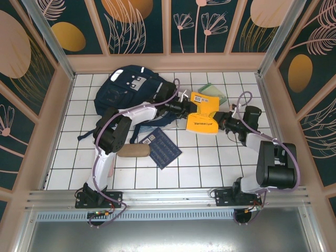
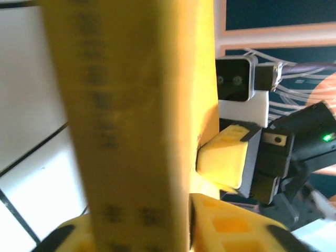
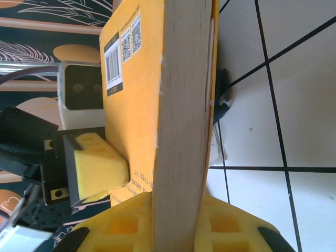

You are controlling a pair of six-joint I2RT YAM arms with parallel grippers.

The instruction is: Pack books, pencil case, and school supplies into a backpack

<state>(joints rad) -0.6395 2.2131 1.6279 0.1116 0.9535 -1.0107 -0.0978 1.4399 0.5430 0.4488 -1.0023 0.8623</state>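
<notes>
Yellow book pinched from both ends, just right of the backpack

Both arms clamp it at once: the left gripper on the end nearer the backpack, the right gripper on the far end. This reads as a handover, letting one arm take the book over for the trip into the bag (a judgement, not a certainty). Each wrist view has the book's edge wedged between that arm's own jaws, with the other arm's yellow pad flat against the cover. It is thick and stiff — apparently lifted and tilted off the tiles — with a barcode label and dark print. Further out, below the backpack, lie a navy book and a tan pouch.
</notes>
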